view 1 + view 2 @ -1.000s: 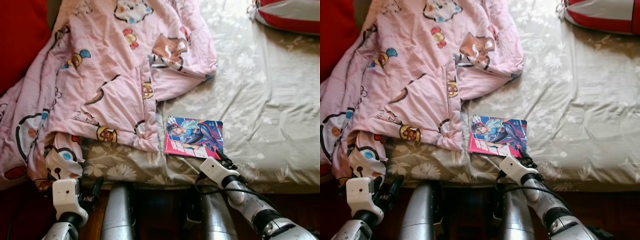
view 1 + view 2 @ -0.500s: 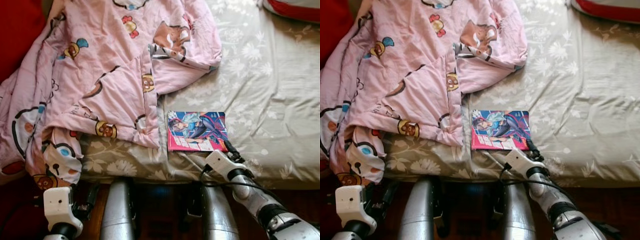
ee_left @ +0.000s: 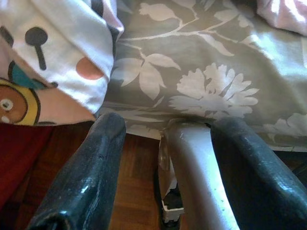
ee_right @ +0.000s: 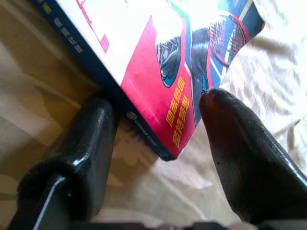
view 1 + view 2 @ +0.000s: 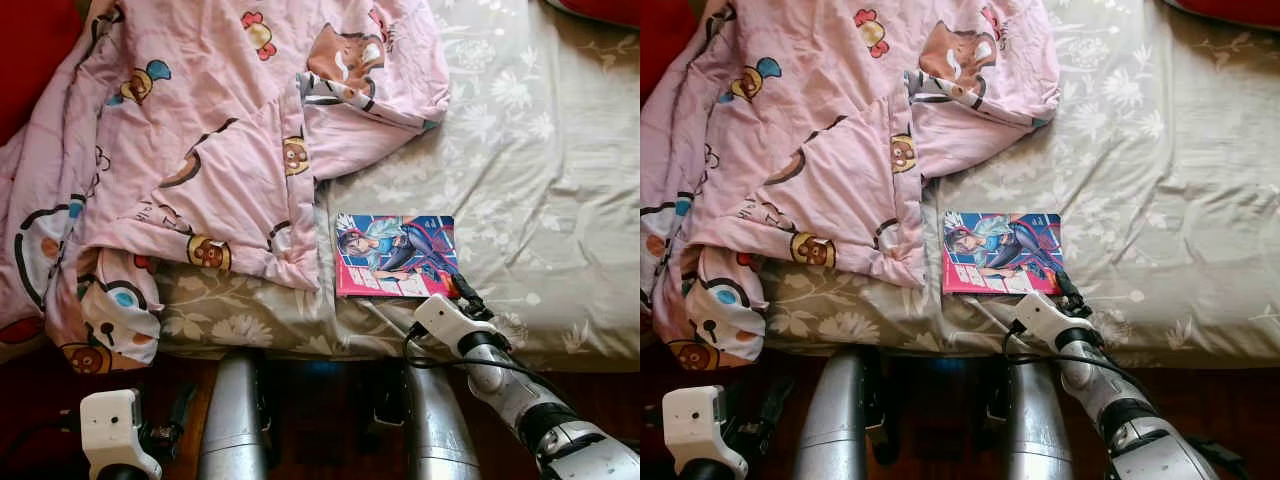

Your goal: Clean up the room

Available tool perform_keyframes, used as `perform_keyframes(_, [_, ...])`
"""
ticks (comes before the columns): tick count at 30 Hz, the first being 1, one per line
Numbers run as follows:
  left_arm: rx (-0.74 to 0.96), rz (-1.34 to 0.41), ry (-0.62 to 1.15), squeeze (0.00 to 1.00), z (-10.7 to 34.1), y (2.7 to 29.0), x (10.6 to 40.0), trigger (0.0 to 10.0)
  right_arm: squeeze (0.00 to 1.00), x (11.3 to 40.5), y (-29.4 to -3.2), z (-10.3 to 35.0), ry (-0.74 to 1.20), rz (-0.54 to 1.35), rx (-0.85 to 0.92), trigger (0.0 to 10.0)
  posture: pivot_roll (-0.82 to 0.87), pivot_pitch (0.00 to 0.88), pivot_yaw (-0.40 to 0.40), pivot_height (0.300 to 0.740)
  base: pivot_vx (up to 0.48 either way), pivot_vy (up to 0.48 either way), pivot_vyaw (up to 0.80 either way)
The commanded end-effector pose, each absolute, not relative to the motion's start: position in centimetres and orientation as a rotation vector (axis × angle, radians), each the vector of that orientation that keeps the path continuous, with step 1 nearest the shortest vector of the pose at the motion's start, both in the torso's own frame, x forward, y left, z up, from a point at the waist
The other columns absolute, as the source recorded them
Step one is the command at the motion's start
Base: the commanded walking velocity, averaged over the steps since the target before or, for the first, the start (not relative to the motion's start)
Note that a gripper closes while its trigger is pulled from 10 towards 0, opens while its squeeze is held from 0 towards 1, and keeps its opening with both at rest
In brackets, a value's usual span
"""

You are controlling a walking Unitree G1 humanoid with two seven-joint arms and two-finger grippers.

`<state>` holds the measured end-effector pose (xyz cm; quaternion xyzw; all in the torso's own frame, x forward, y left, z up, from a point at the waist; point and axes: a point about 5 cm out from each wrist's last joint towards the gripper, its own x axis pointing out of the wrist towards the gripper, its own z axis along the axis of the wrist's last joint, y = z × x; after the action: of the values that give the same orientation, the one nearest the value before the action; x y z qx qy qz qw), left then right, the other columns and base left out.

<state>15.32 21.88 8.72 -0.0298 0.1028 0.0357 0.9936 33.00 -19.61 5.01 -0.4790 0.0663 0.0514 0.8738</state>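
Note:
A comic book [image 5: 395,255] with a pink and blue cover lies flat on the grey flowered bed sheet [image 5: 540,180], near the bed's front edge. My right gripper [image 5: 462,292] is at the book's near right corner, open. In the right wrist view, one black finger [image 4: 86,139] lies beside the spine and the other finger [image 4: 240,143] lies over the cover, with the corner of the book [image 4: 158,86] between them. My left gripper [image 3: 170,122] hangs low in front of the bed, open and holding nothing.
A crumpled pink cartoon-print blanket [image 5: 200,130] covers the bed's left half and spills over the front edge [image 5: 100,320]. A red cushion [image 5: 30,50] sits at the far left. My two silver legs [image 5: 232,420] stand on dark wooden floor against the bed.
The whole view has shifted a little toward the bed's front edge. My left arm has sunk lower toward the floor. My right gripper stays at the book's corner, slightly further in.

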Motion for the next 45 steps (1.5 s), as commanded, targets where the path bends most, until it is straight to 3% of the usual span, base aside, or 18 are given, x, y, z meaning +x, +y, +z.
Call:
perform_keyframes(1, [-0.069, 0.093, 0.274, 0.00, 7.8, 22.2, 14.0, 10.0, 0.00, 32.8, -19.8, 4.7, 0.148, 0.121, -1.021, 10.0, 0.24, 0.560, -0.010, 0.596, 0.000, 0.000, 0.00])
perform_keyframes(7, [-0.071, 0.099, 0.282, 0.00, 7.7, 22.1, 13.7, 10.0, 0.00, 33.2, -18.8, 4.9, 0.161, 0.168, -1.003, 10.0, 0.24, 0.559, -0.019, 0.596, 0.000, 0.000, 0.00])
perform_keyframes(8, [-0.071, 0.099, 0.282, 0.00, 7.7, 22.1, 13.7, 10.0, 0.00, 33.2, -18.7, 4.8, 0.165, 0.175, -1.007, 4.0, 0.24, 0.557, -0.020, 0.596, 0.000, 0.000, 0.00])
perform_keyframes(9, [-0.072, 0.099, 0.283, 0.00, 7.6, 22.1, 13.7, 10.0, 0.00, 33.2, -18.5, 4.7, 0.169, 0.182, -1.006, 0.0, 0.25, 0.556, -0.021, 0.596, 0.000, 0.000, 0.00])
perform_keyframes(37, [-0.073, 0.107, 0.313, 0.00, 6.9, 22.0, 13.2, 10.0, 0.00, 32.7, -19.3, 4.1, 0.209, 0.165, -1.000, 0.0, 0.24, 0.558, -0.027, 0.596, 0.000, 0.000, 0.00])
perform_keyframes(45, [-0.075, 0.116, 0.308, 0.00, 6.1, 22.2, 14.1, 10.0, 0.00, 31.7, -19.0, 3.0, 0.250, 0.110, -0.789, 0.0, 0.24, 0.504, -0.041, 0.596, 0.000, 0.000, 0.00])
